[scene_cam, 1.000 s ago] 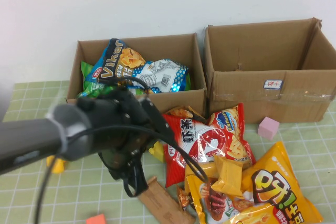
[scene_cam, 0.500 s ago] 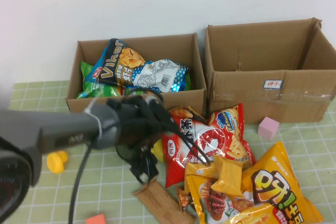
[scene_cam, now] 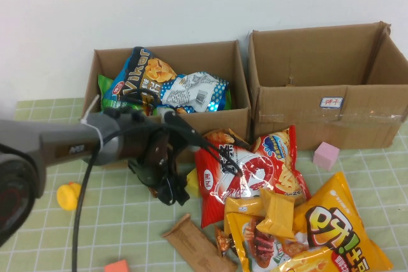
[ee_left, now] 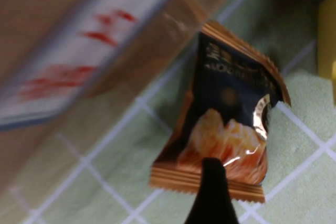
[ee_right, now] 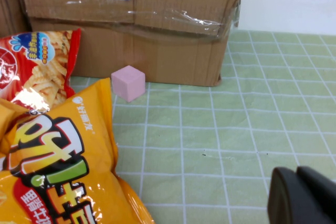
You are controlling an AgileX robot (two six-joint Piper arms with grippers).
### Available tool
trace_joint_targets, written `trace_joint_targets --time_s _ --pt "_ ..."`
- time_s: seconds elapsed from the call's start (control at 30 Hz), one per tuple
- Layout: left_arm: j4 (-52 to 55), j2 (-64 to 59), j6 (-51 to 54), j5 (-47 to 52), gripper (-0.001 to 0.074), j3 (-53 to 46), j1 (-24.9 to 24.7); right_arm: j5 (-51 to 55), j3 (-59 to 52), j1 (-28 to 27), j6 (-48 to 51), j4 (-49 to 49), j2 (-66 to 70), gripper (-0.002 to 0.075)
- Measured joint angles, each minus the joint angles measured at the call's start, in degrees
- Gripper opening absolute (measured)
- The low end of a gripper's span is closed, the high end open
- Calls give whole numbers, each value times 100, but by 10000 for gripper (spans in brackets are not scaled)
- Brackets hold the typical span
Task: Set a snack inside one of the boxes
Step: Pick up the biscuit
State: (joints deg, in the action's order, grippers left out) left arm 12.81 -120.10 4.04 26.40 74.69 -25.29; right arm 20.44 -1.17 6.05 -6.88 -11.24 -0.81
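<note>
High view first. The left arm comes in from the left edge, stretched low across the green checked mat [scene_cam: 115, 234], wrist bent down. The left gripper [scene_cam: 167, 189] hangs just in front of the left box [scene_cam: 220, 121], near that box's front wall, and beside the big red bag [scene_cam: 245, 170]. The left box already holds chip bags. The right box [scene_cam: 306, 119] stands next to it along the far edge. A pink cube [scene_cam: 326, 155] sits before the right box, a yellow-orange bag [scene_cam: 338, 227] lies toward the near right corner, and a flat brown wrapper [scene_cam: 197, 243] lies at the near edge. From up here the arm hides the snack, and the right arm is out of sight.

Left wrist view, and there it is: the snack [ee_left: 231, 124], dark brown and orange, lying flat on the mat right beside the cardboard wall, outside the box. A dark tip of the left gripper shows over the packet's crimped end. Touching or just above? Cannot tell, but this gripper is spread and closing.

Right wrist view shows what the others miss. The right gripper [ee_right: 304, 195] hovers high over bare mat toward the right edge, its two dark pads [ee_right: 283, 198] pressed together, nothing between them. It is well apart from the cube, the orange bag and the right box's taped front.
</note>
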Motion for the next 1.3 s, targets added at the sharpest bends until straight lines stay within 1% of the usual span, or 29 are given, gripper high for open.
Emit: trace_joint_targets --time_s 0.3,0.47,0.67,0.97,1.07,1.13,1.23,1.3 --pt "380 -424 -151 -361 469 2 0 0 0 0 0 0 0 -2" --pt "1017 -438 -631 -690 469 46 0 0 0 0 0 0 0 -2" --pt "1774 -461 -1283 -737 469 140 0 0 0 0 0 0 0 -2" --pt "1830 -596 -1431 -613 465 188 0 0 0 0 0 0 0 -2" --pt "1791 -635 -1431 -589 411 208 0 0 0 0 0 0 0 -2" --pt "1735 -635 -1431 -571 312 219 0 0 0 0 13 0 0 -2" --pt "1583 -635 -1417 -522 117 243 -10 0 0 0 35 0 0 -2" --pt "1463 -635 -1403 -478 59 257 -10 0 0 0 39 0 0 -2"
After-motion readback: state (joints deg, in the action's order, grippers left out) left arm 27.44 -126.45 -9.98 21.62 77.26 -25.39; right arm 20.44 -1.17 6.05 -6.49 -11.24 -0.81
